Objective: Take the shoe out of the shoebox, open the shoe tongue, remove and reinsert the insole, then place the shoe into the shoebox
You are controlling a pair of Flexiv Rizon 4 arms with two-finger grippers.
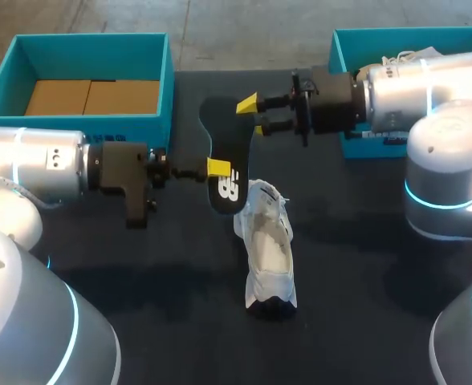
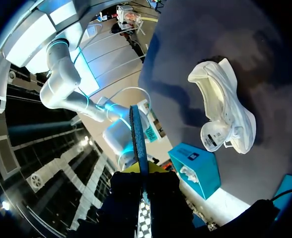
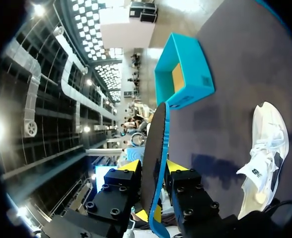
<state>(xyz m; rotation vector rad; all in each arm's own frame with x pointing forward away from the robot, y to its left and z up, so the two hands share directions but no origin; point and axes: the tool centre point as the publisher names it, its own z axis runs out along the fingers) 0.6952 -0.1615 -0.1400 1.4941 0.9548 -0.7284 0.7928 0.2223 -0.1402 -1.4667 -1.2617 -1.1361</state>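
Start at the left shoebox (image 1: 75, 127): it stands at the table's (image 1: 364, 265) far left corner, well apart from the work, so you can ignore it for now.

Next comes your left gripper (image 1: 218, 168). Its jaws are closed on the near end of the black insole (image 1: 224, 140), one pad on each face. The left wrist view shows the insole edge-on, running straight out from between the fingers.

The insole hangs in the air, clear of the table, spanning the gap between your two grippers. It is out of the shoe (image 1: 270, 245), so reinsertion looks like the step in hand.

The white shoe lies on the table just beside and below the insole's near end, with its mouth spread and facing up. Nothing is pinning it, so it may slide when pushed.

Your right gripper (image 1: 254, 117) is clamped narrow on the insole's far end, a yellow tip on each side.

With both ends gripped you can't feed the insole in. Free one end first and let the other arm carry it. Turn the insole flat over the mouth, lead with the free end at a shallow angle, and slide it along the shoe's floor — don't stab downward. Consider steadying the shoe with the freed gripper.

The right shoebox (image 1: 344, 52) stands at the far right corner, behind the right arm.
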